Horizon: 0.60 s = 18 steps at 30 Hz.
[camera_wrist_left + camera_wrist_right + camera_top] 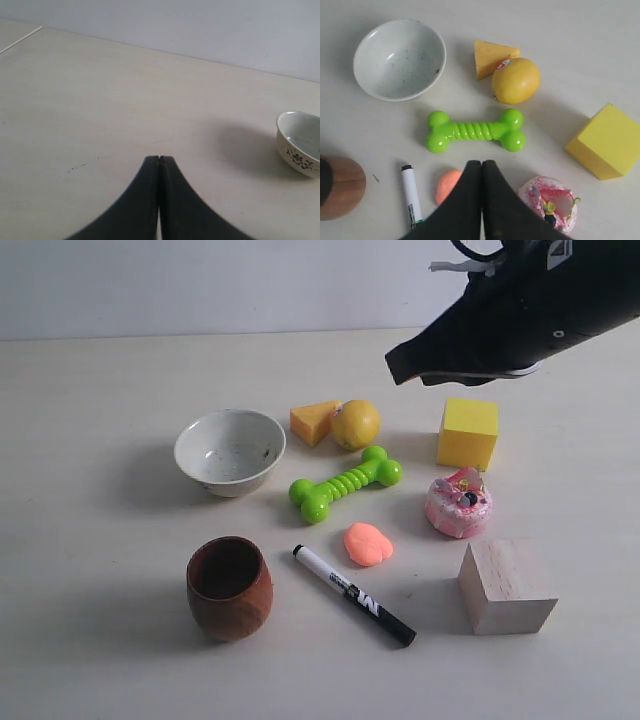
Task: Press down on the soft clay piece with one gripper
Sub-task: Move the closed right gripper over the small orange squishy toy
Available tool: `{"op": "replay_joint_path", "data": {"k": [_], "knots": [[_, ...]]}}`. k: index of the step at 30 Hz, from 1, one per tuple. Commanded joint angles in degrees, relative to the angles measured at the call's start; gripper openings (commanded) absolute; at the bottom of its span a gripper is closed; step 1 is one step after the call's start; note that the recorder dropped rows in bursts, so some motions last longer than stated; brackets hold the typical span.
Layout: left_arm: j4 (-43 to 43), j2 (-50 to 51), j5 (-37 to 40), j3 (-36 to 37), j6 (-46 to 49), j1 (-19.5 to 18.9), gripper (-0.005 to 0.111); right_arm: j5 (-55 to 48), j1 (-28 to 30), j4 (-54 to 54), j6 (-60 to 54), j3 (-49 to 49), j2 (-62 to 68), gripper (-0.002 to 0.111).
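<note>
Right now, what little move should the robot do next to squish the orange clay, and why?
Probably lower the shut right claw toward the clay. The claw hangs well above it, touching nothing, and the clay looks round and undented.

White bowl (232, 478): 1
Brown wooden cup (238, 608): 1
Cheese wedge (313, 421): 1
Lemon (356, 424): 1
Green bone toy (346, 483): 1
Toy cake (459, 506): 1
Soft clay piece (368, 543): 1
Marker (353, 595): 1
Blocks: 2, yellow cube (468, 432) and wooden block (506, 586)
Grippers: 2, left gripper (159, 159) and right gripper (481, 162)
</note>
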<state>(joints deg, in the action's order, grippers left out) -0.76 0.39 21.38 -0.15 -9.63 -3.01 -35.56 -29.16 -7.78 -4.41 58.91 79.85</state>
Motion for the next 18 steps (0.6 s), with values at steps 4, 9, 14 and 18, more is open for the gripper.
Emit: {"op": "replay_joint_path", "data": {"k": [4,9,14,18], "knots": [[0.35,-0.39,-0.06,0.15,0.17,0.28,0.0,4.91,-0.14,0.48,1.21,0.17,-0.51,0.0],[0.35,-0.39,-0.06,0.15,0.17,0.28,0.0,8.0,-0.14,0.48,1.21,0.17,-0.51,0.0],[0.35,-0.39,-0.06,0.15,0.17,0.28,0.0,8.28,-0.14,-1.47,3.84,0.17,-0.15,0.0],[0.35,-0.39,-0.06,0.15,0.17,0.28,0.0,11.82,-0.14,-2.78,4.41,0.17,1.79,0.0]]}}
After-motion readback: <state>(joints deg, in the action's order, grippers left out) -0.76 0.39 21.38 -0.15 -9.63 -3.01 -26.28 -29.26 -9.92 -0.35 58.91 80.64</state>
